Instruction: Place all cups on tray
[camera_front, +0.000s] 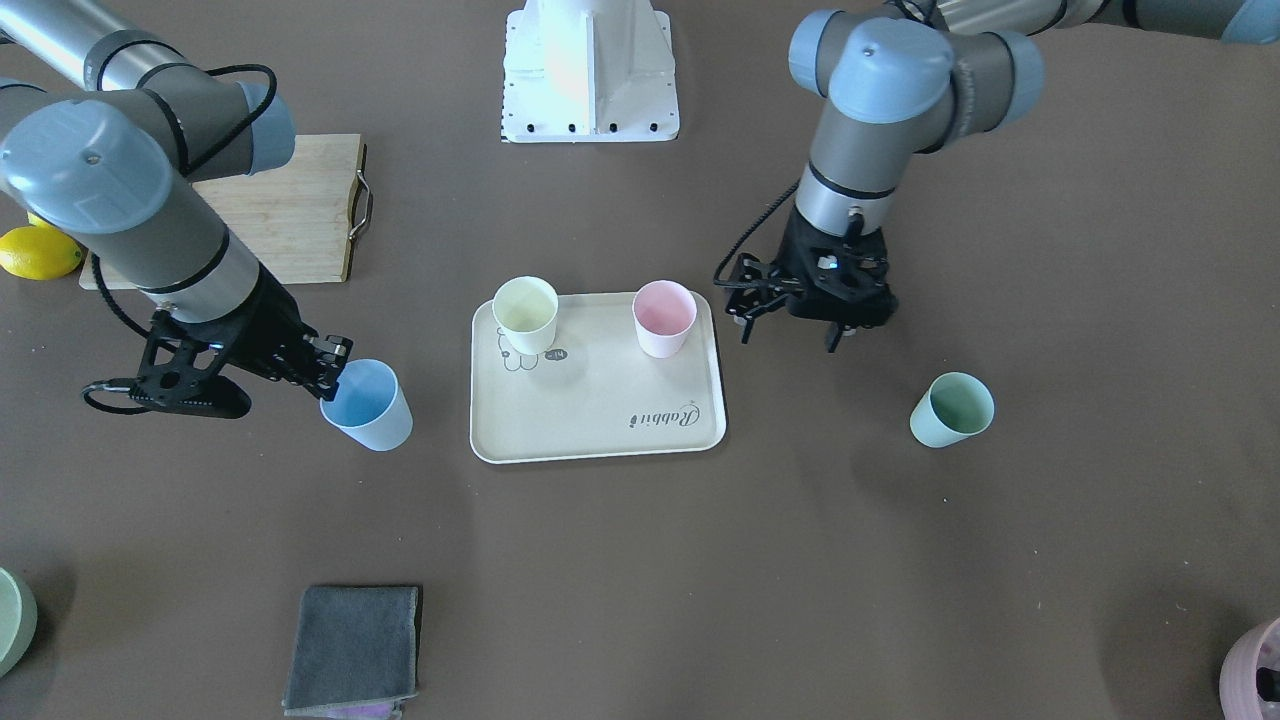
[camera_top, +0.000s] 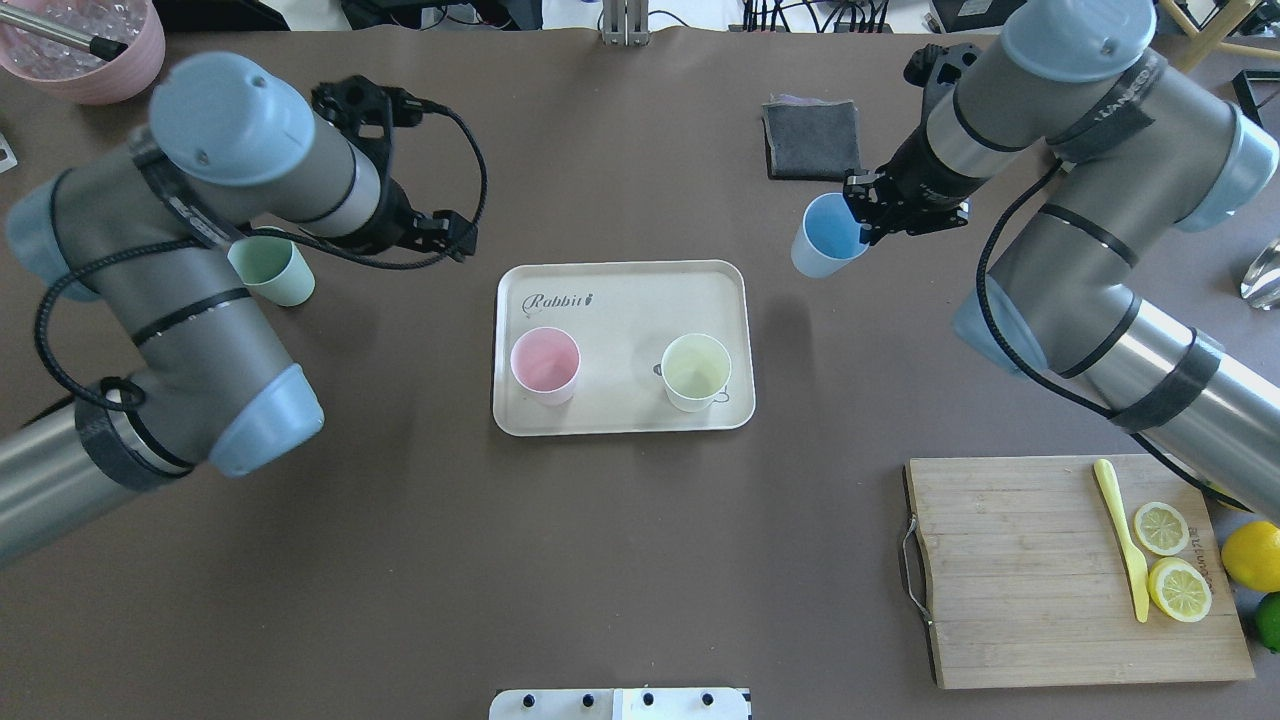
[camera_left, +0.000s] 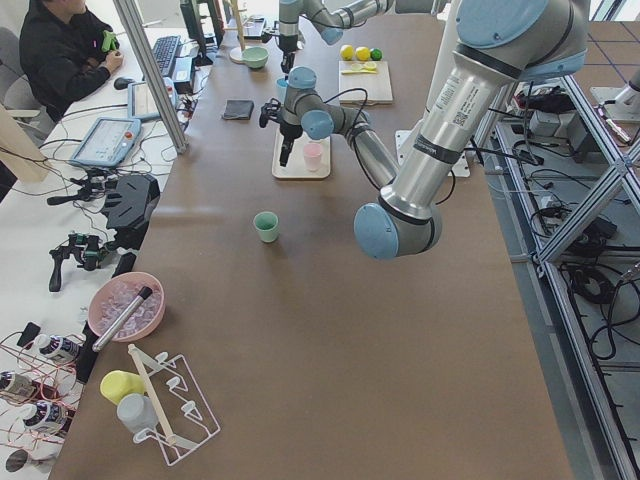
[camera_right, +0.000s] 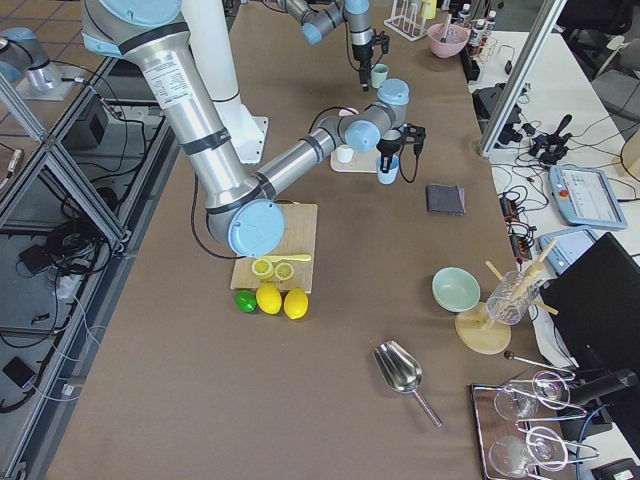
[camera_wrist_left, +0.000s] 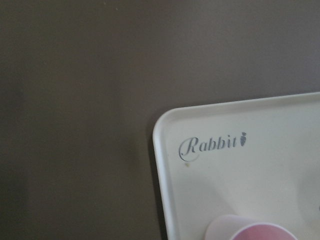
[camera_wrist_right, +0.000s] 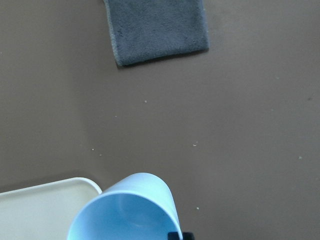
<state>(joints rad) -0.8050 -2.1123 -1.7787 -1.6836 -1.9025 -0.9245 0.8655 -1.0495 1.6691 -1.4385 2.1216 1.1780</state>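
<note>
Right hand (camera_front: 335, 365) tight on blue cup (camera_front: 370, 410) rim, tray (camera_front: 600, 400) alongside, grey cloth (camera_front: 352, 645) nearby.

Tray (camera_top: 640, 300) half beyond cups (camera_top: 545, 365) apparently free

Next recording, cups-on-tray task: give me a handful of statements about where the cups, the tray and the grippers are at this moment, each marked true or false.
1. Two cups stand on the tray. True: the pale yellow cup and the pink cup.
2. The right gripper holds the mint green cup. False: it grips the light blue cup at the rim, beside the tray.
3. The mint green cup is on the table, off the tray. True.
4. The gray cloth lies on the tray. False: it lies on the table, apart from the tray.
5. The left gripper holds the pink cup. False: it is open and empty, next to the tray.
</note>
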